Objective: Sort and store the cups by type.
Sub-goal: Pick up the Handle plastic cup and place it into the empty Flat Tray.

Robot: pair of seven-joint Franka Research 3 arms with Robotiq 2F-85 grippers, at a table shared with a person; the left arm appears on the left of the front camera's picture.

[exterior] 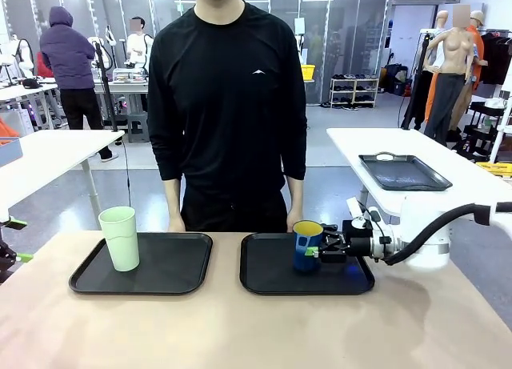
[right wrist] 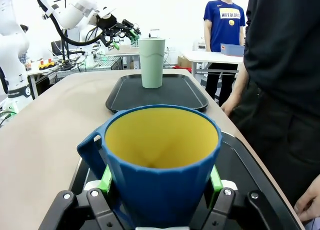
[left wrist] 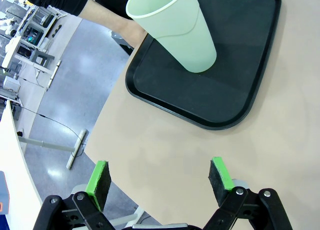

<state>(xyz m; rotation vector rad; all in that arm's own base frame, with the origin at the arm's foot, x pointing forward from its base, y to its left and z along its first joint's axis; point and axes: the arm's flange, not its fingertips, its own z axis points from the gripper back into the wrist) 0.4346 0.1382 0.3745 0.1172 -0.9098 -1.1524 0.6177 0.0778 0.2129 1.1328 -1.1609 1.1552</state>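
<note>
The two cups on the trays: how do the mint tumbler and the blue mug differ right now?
The mint tumbler is tall, pale green and has no handle; the blue mug is shorter, dark blue with a yellow inside and a handle. The tumbler stands free on the left tray, while the mug sits on the right tray, clamped between the right gripper's pads. The left gripper is open, away from the tumbler. Both cups stand upright, each on a black tray.

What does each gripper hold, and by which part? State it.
The right gripper is shut on the blue mug, pads clamping the lower sides of its body, handle free. The left gripper is open and holds nothing.
</note>
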